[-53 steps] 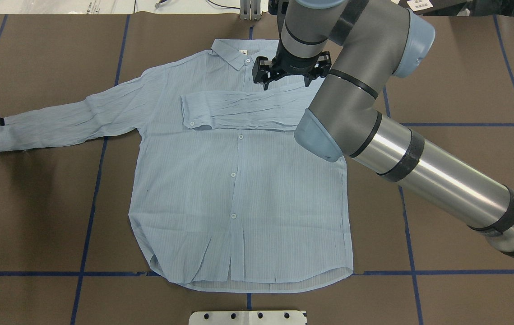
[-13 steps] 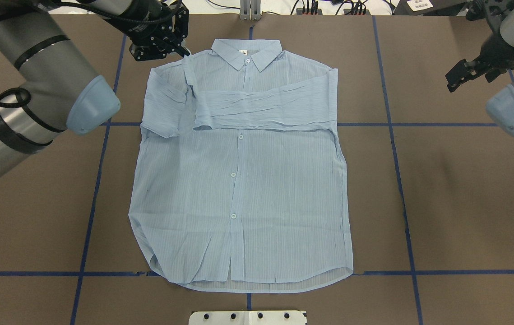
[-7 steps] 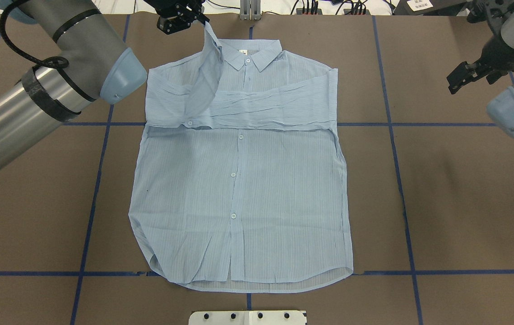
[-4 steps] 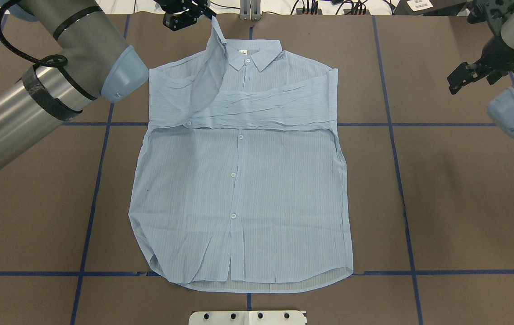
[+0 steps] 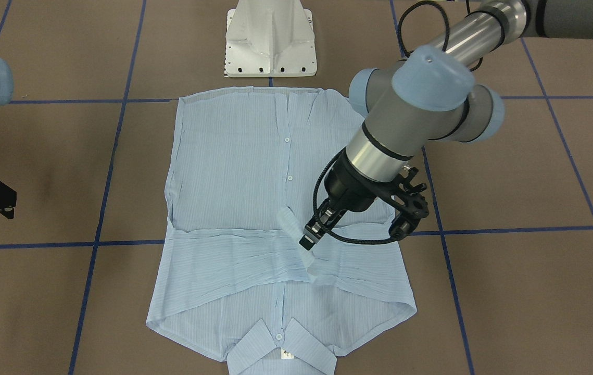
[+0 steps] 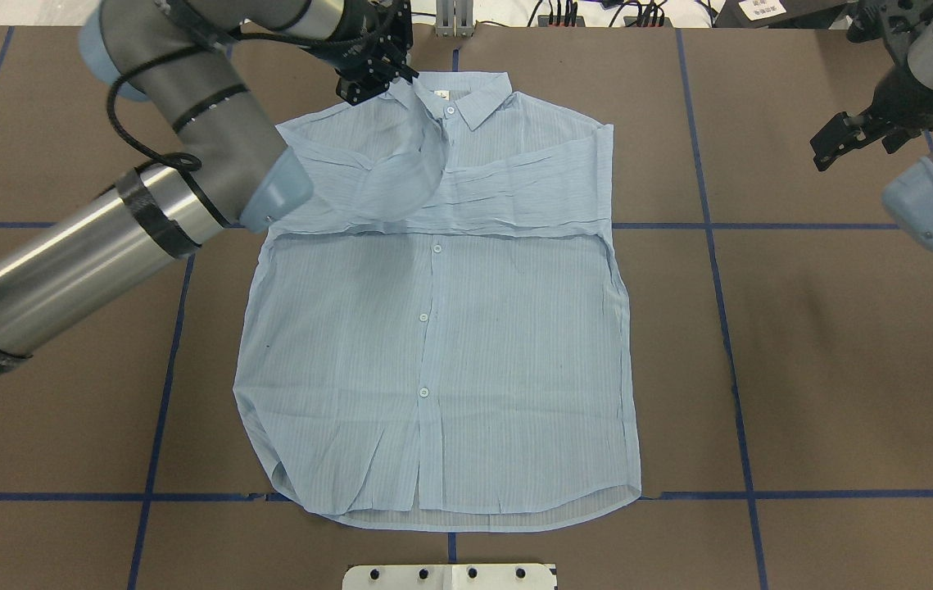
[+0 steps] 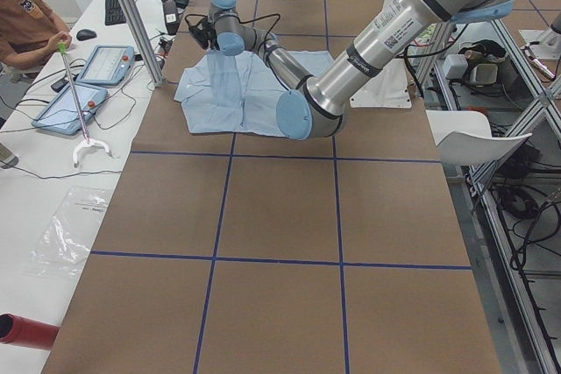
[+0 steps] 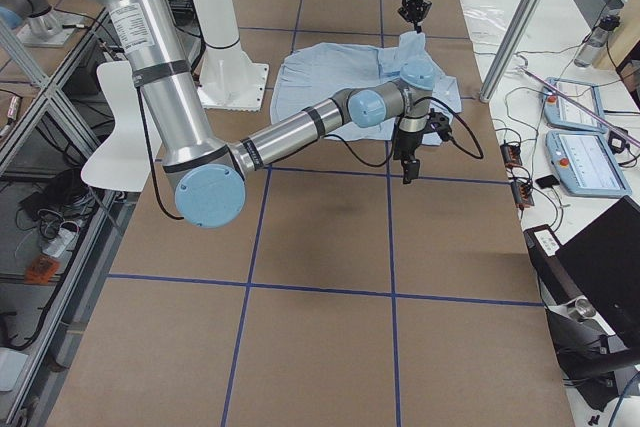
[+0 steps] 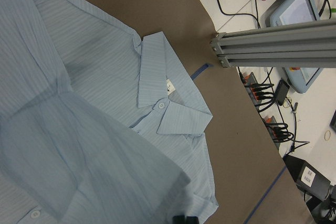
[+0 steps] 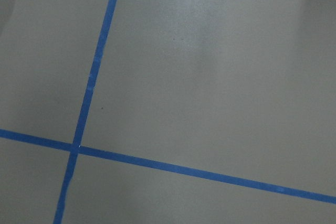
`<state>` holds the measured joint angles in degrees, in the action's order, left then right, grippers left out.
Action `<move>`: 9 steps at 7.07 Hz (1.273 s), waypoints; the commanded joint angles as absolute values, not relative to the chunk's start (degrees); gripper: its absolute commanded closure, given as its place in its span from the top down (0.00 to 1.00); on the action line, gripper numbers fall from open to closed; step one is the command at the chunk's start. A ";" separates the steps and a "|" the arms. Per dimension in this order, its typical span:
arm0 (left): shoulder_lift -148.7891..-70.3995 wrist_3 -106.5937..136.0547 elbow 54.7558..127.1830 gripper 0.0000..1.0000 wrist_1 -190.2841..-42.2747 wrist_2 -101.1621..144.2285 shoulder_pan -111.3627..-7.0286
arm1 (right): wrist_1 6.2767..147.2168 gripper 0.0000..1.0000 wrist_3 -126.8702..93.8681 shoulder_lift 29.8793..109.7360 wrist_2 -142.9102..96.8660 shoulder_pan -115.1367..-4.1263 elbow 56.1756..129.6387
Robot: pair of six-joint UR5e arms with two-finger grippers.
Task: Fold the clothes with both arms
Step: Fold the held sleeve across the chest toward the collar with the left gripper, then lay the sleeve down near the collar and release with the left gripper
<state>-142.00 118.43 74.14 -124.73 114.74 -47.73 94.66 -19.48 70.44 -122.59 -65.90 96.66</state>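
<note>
The clothes are one light-blue striped shirt [image 6: 433,369] lying face up and buttoned on the brown mat, collar [image 6: 447,90] at the far edge. Its left sleeve [image 6: 515,192] lies folded across the chest. My left gripper [image 6: 380,74] hovers just left of the collar, shut on the cuff of the right sleeve [image 6: 400,164], which hangs from it and drapes over the chest. In the front-facing view the left gripper [image 5: 307,242] holds that sleeve [image 5: 291,221] above the folded band. My right gripper [image 6: 831,147] hangs open and empty over bare mat, far right of the shirt.
The white pedestal base [image 5: 270,41] stands at the near edge, behind the shirt's hem. Blue tape lines [image 10: 157,166] grid the mat. An aluminium post [image 6: 454,16] rises just beyond the collar. A person [image 7: 26,24] sits at a side bench with tablets [image 7: 96,63].
The right sleeve lay spread out to the left; my left gripper took its cuff, lifted it and carried it rightward to the collar. The right arm left the shirt and now holds still.
</note>
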 commanded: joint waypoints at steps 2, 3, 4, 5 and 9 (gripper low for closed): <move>-147.83 117.95 66.54 0.00 -126.29 108.20 -38.96 | 94.66 1.00 -19.95 69.79 -122.61 -65.83 96.33; -147.74 117.60 65.84 0.00 -127.34 106.71 -37.11 | 94.66 1.00 -20.04 69.79 -122.61 -65.83 96.42; -147.74 117.68 64.00 0.00 -130.83 103.91 -35.44 | 94.66 1.00 -20.13 69.79 -122.61 -65.74 96.33; -147.83 117.77 61.64 0.00 -134.35 102.67 -35.07 | 94.66 1.00 -20.13 69.79 -122.61 -65.74 96.33; -149.23 117.86 57.84 0.00 -140.60 101.16 -34.98 | 94.66 1.00 -20.21 69.70 -122.61 -65.74 96.33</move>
<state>-148.64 117.79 59.20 -137.85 101.57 -35.05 94.66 -20.15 69.70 -122.61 -65.72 96.34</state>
